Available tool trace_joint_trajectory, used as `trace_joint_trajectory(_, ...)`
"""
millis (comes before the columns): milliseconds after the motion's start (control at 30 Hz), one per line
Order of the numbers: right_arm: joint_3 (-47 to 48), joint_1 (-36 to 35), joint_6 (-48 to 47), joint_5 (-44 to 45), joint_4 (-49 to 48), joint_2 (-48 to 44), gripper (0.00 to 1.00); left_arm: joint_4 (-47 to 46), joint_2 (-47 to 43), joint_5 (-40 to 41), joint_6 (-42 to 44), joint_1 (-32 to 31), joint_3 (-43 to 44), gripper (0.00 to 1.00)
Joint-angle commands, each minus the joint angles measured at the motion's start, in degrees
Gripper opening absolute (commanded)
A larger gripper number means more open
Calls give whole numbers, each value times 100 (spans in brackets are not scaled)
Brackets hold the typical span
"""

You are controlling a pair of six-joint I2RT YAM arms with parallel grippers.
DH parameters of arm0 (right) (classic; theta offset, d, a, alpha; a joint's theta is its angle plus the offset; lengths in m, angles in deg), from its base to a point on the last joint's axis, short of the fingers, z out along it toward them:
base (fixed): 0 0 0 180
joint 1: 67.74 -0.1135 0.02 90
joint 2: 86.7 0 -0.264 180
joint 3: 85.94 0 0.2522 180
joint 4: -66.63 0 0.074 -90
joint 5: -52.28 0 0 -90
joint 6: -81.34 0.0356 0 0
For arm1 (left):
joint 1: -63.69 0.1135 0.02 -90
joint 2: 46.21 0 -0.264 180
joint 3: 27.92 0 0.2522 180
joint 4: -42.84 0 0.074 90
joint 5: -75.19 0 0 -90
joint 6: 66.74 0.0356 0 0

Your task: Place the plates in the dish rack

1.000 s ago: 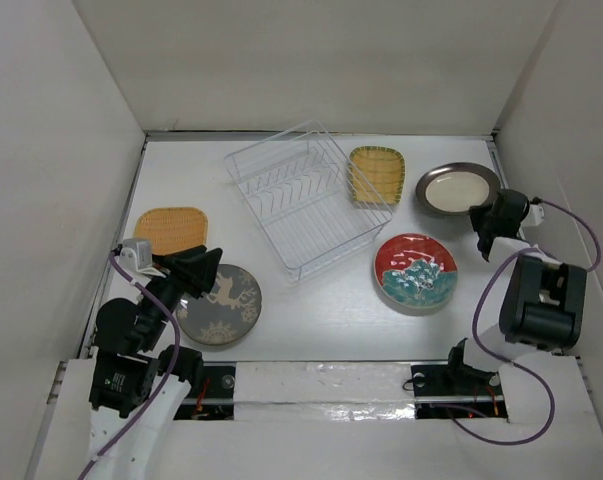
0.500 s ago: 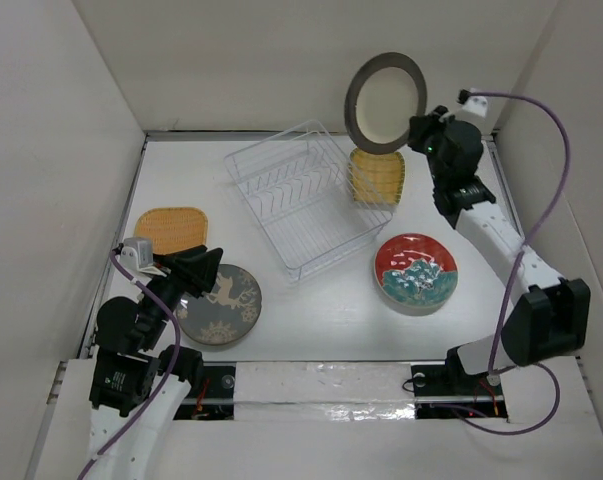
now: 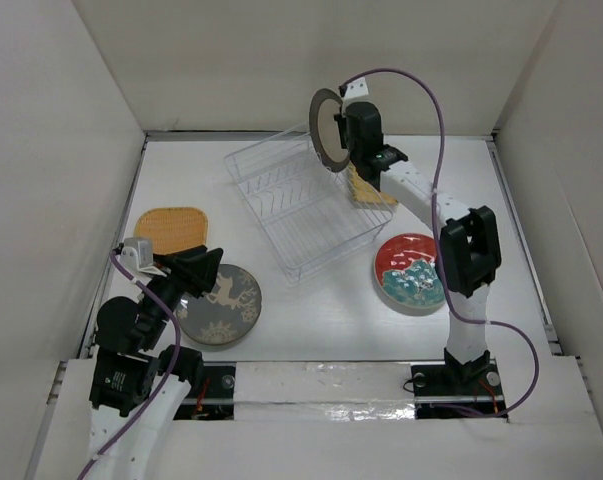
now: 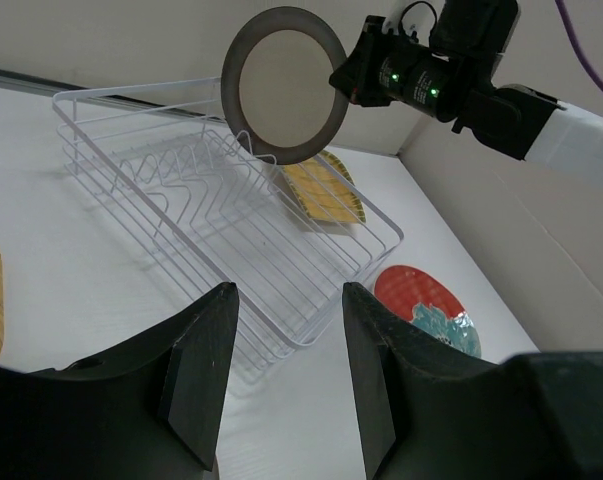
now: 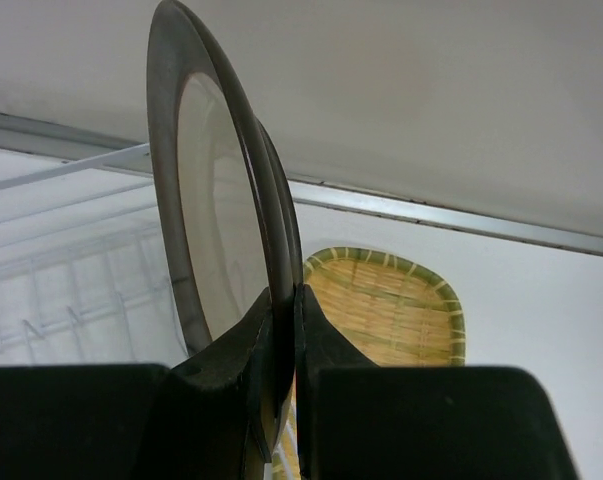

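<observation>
The right gripper point(image 5: 286, 300) has carried the metal plate point(image 3: 326, 130) leftward; it clamps the rim, the plate upright over the far end of the rack point(image 3: 299, 200). The left gripper point(image 4: 286, 300) gapes empty by the reindeer plate point(image 3: 226, 305).

The table point(image 3: 321, 315) is bare between the dish rack point(image 3: 303, 205) and the red plate point(image 3: 411, 270), so there is room to pass. A woven plate point(image 4: 321, 192) lies just beside the rack's right side. The grey plate point(image 3: 328, 130) hangs over the rack's far corner. Walls point(image 3: 61, 150) close three sides.

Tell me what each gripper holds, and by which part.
Right gripper pinches the metallic round plate by its rim, held upright. Left gripper is open, holding nothing.
</observation>
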Motion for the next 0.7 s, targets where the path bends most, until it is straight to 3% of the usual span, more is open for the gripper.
trace_joint_trajectory(0, 665, -136, -680, 669, -1048, -202, 0, -220, 86, -49, -12, 24, 21, 43)
trace_joint_trajectory(567, -943, -523, -365, 801, -1497, -184, 0, -237, 130, -75, -3, 77, 21, 44)
trace_joint_trajectory(667, -961, -576, -181, 880, -1409, -193, 10, -228, 121, -75, -3, 77, 21, 44)
